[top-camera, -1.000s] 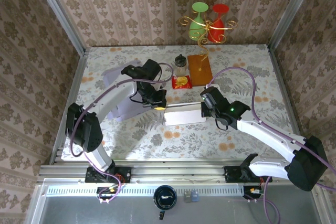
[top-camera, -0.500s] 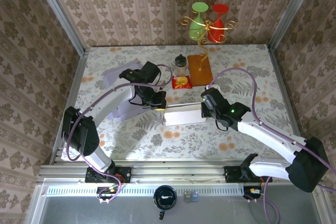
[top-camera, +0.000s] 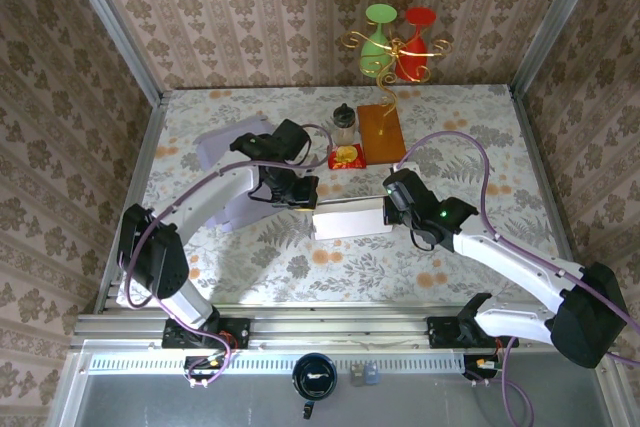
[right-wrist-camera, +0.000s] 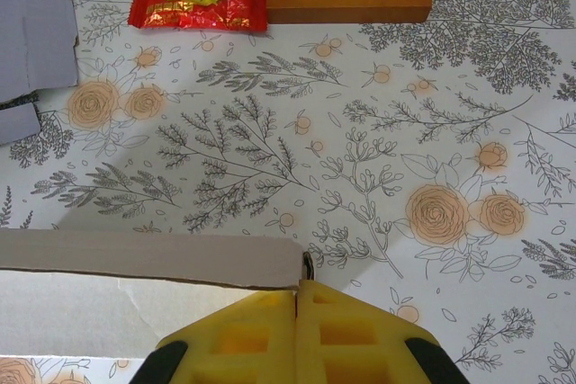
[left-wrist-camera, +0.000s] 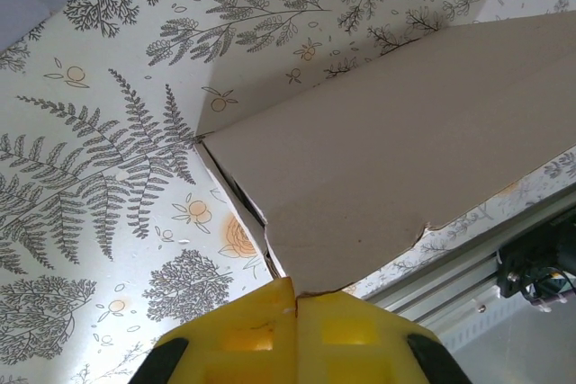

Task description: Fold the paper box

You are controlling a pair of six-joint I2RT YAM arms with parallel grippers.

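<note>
Pale cardboard paper box (top-camera: pixel 350 219) near the middle of the table (top-camera: pixel 470 117). Lies with its long axis left to right, parallel to the near edge, ends pointing at the left and right edges. Pinched at its left end by the left gripper (top-camera: pixel 303 199), yellow fingers (left-wrist-camera: pixel 243 339) pressed together on a flap corner. Nipped likewise at its right end by the right gripper (top-camera: pixel 390 209), closed tight on the top edge.

Packet (top-camera: pixel 346 155) beside wooden block (top-camera: pixel 380 132) (behind box (top-camera: pixel 350 219))

left arm (top-camera: pixel 215 185): shoulder link swung left | left jaws: held in place
</note>
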